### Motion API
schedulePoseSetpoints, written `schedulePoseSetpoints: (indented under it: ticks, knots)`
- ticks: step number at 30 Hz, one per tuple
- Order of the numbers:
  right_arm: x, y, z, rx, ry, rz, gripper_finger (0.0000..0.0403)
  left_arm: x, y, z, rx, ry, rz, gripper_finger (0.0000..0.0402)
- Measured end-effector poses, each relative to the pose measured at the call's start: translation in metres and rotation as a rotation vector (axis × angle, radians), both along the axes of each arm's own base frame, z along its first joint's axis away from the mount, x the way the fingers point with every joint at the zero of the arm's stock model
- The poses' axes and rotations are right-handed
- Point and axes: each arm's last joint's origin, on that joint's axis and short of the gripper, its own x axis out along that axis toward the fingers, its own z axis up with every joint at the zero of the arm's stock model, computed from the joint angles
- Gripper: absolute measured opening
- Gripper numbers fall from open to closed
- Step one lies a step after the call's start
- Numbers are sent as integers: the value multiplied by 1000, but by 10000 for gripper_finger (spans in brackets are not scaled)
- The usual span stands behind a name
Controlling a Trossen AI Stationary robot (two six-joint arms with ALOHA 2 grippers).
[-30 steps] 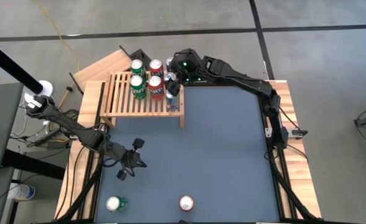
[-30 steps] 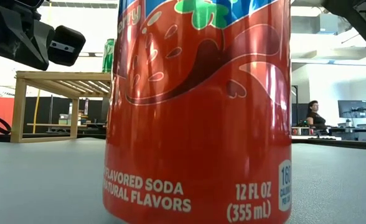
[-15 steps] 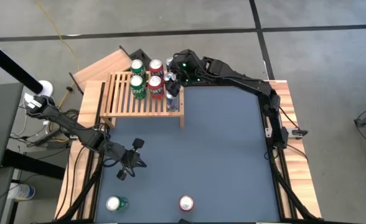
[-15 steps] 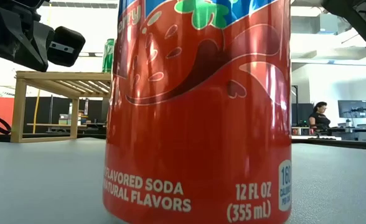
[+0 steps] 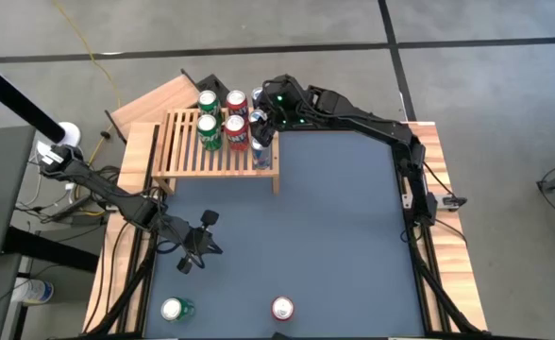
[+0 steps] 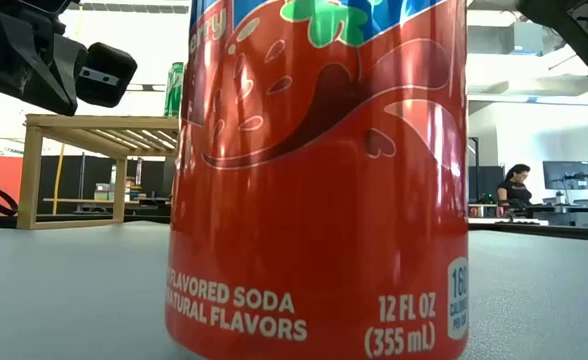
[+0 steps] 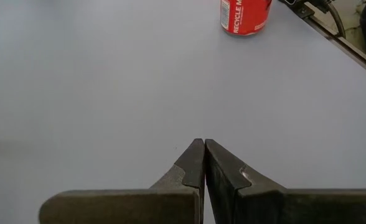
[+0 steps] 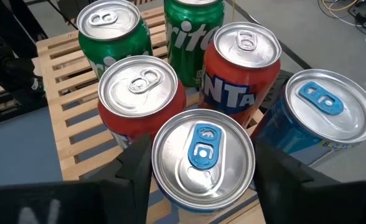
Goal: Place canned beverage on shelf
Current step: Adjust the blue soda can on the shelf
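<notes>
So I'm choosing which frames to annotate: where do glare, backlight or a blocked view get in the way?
Low view: the red soda can fills most of the frame, hiding much of the shelf, and the bright room behind washes out. Right wrist view: the can tops catch soft reflections, but the tabs stay readable. High view: evenly lit, no strong shadows. Left wrist view: a plain, evenly lit table.
</notes>
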Motion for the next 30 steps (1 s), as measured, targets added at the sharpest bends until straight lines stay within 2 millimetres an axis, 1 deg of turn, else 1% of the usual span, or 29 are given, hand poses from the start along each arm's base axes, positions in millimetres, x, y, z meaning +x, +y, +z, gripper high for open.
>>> schedulePoseSetpoints:
  ticks: [3,16,25,30]
  knots:
    - [0,0,0,0,1,0,209,0,0,0,0,0,0,0]
    - [-1,0,0,1,4,-1,209,0,0,0,1,3,0,0]
    - [-8,3,5,2,21,1,209,0,0,0,-4,4,3,0]
    - [-7,3,6,1,16,0,209,0,0,0,-12,7,8,0]
